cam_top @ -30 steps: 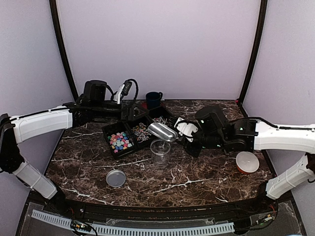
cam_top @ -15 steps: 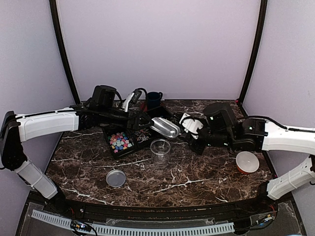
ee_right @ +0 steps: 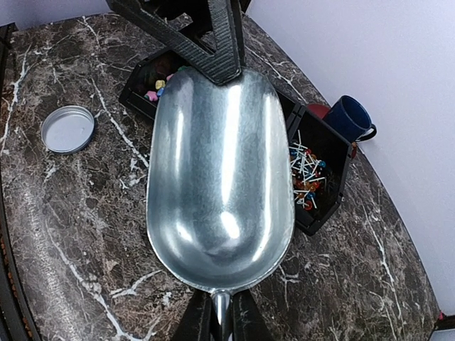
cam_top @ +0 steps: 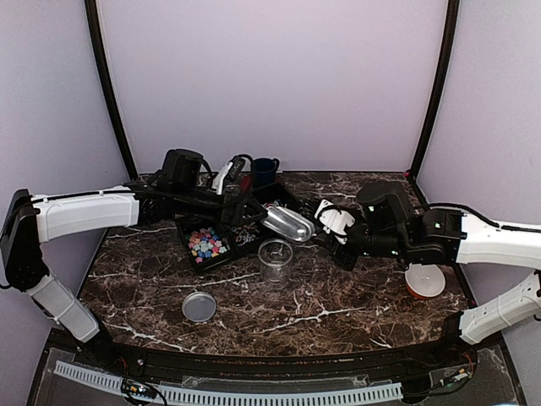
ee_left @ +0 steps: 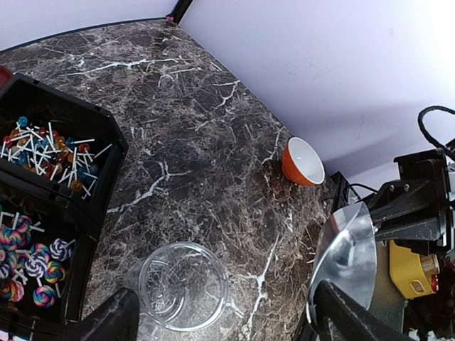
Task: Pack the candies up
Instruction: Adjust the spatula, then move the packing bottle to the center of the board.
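Note:
The candies [cam_top: 205, 244] are small multicoloured pieces in a black tray [cam_top: 184, 227]; some also show in the right wrist view [ee_right: 158, 86]. The clear jar [cam_top: 275, 259] stands upright in front of the trays and looks empty in the left wrist view [ee_left: 183, 285]. My right gripper [cam_top: 331, 228] is shut on the handle of a metal scoop [cam_top: 287, 222], held just above and behind the jar. The scoop [ee_right: 220, 177] is empty. My left gripper [cam_top: 247, 207] is open and empty over the trays, next to the scoop's tip. Its fingers [ee_left: 117, 318] stand wide apart.
Two more black trays hold lollipops [ee_left: 50, 145] and swirl lollipops [ee_left: 28, 263]. A round metal lid [cam_top: 199, 306] lies at the front left. An orange bowl [cam_top: 424, 279] sits at the right. A blue mug [cam_top: 264, 172] stands behind the trays.
My left gripper has moved right and forward over the trays towards the scoop. My right arm has drawn the scoop slightly right and back.

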